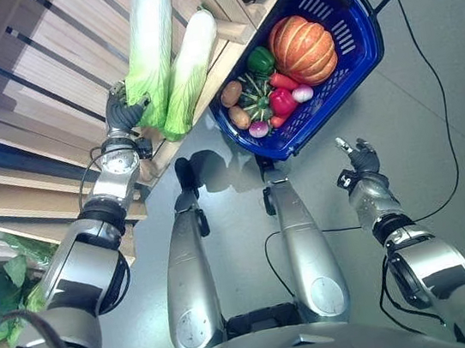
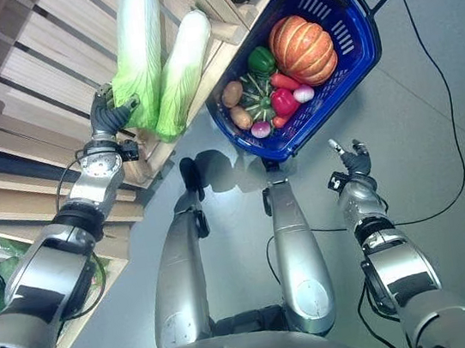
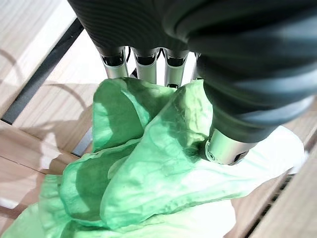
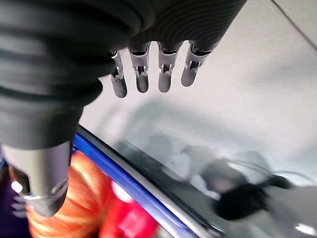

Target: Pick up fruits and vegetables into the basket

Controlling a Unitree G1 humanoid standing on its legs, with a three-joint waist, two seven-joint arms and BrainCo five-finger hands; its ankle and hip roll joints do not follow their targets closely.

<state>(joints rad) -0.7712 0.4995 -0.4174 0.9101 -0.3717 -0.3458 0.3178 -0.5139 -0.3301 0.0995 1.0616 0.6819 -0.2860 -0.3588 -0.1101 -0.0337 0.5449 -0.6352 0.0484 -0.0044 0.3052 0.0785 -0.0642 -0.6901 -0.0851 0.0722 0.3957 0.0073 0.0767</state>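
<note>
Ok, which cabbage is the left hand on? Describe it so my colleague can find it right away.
Start at the slatted wooden shelf to the left of the blue basket. Two long napa cabbages lie there side by side. The left hand is closed on the leafy green end of the left cabbage, the longer one, farther from the basket than the right cabbage.

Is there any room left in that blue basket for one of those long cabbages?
Some. The blue basket is bare along its far side beyond the pumpkin; its near end is crowded with pepper, potatoes and onions. The left hand grips a napa cabbage on the wooden shelf.
</note>
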